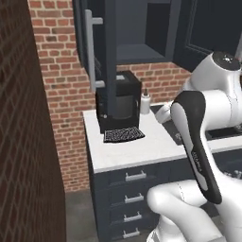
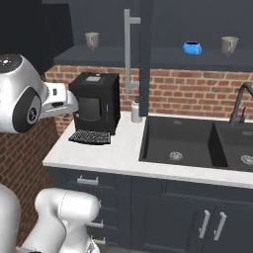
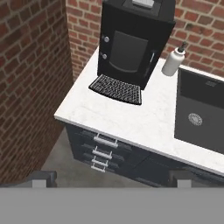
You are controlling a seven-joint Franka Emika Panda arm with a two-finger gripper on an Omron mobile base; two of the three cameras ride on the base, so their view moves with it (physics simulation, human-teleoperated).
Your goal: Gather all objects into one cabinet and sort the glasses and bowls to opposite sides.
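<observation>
My hand (image 3: 109, 177) is fully open and holds nothing, high above the white worktop (image 3: 131, 118). On the open cabinet's shelf (image 2: 148, 55): one mug (image 2: 91, 39) at the left, blue cup (image 2: 192, 48) and second mug (image 2: 229, 45) at the right.

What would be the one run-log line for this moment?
claw: open, empty, over counter | shelf: mug, blue cup, second mug | bowl: unseen
</observation>
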